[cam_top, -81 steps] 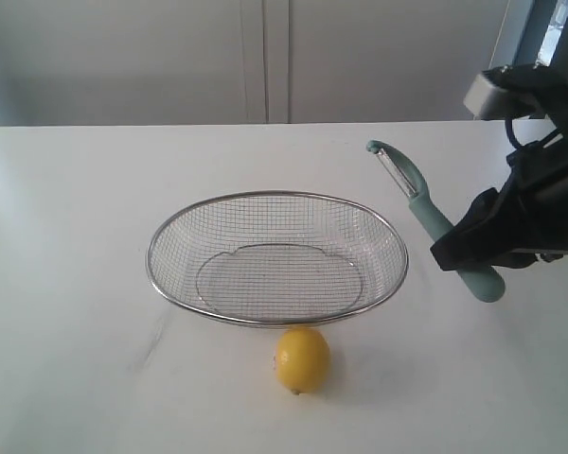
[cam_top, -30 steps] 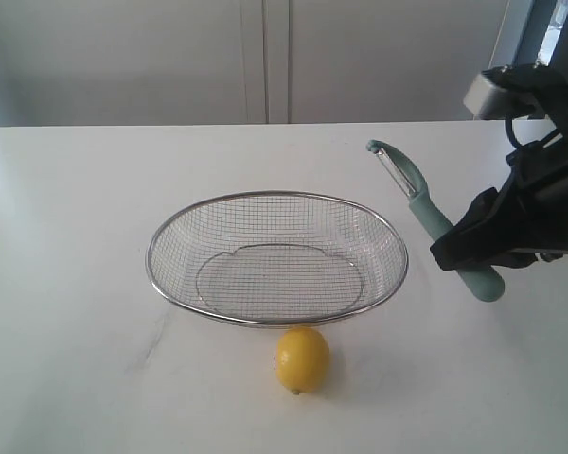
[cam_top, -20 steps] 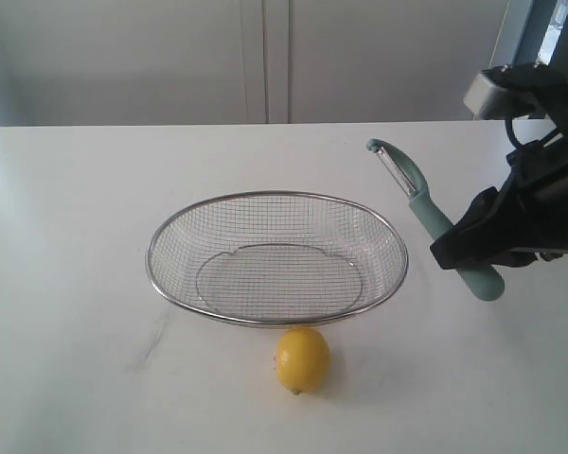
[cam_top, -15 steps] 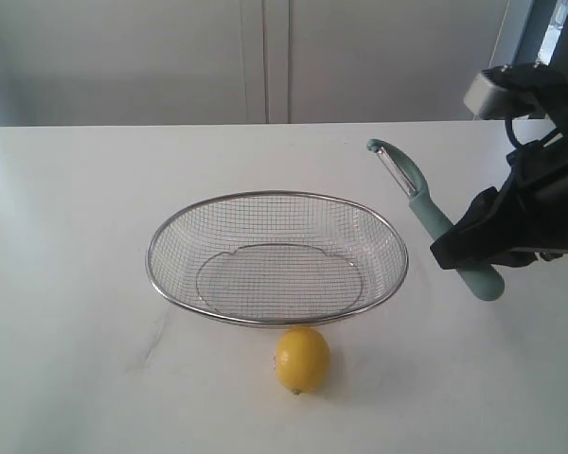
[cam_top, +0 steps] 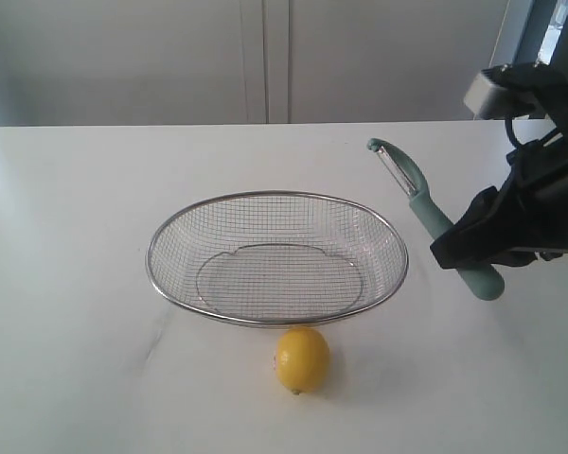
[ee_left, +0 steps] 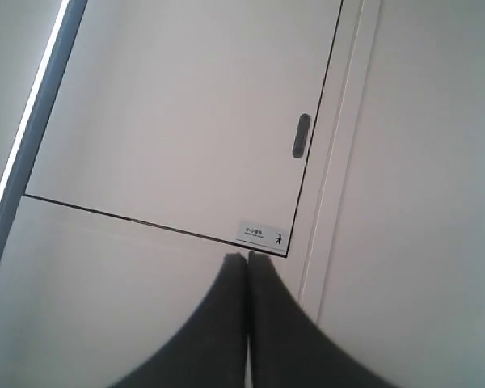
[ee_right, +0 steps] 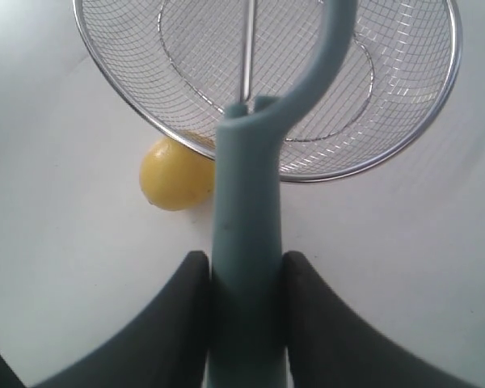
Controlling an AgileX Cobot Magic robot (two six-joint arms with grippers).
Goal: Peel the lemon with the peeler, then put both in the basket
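My right gripper [cam_top: 457, 252] was clamped on the peeler [cam_top: 418, 194], its two dark, rounded fingers [ee_right: 178, 315] pressed against either side of the smooth, pale teal handle. The handle was slim and forked into a curved, hooked head that carried a thin metal blade. It was raised off the matte white table [cam_top: 66, 284] and slanted up and away. The basket [cam_top: 150, 263], a wide, shallow oval of fine silver wire mesh with a thick shiny rim, sat just beside the peeler. The lemon [cam_top: 302, 359], bright yellow, smooth and roundish, lay on the table close against the basket's near rim; I could not tell whether it touched. My left gripper [ee_left: 247, 263] had its dark, tapered fingers pressed together, empty.
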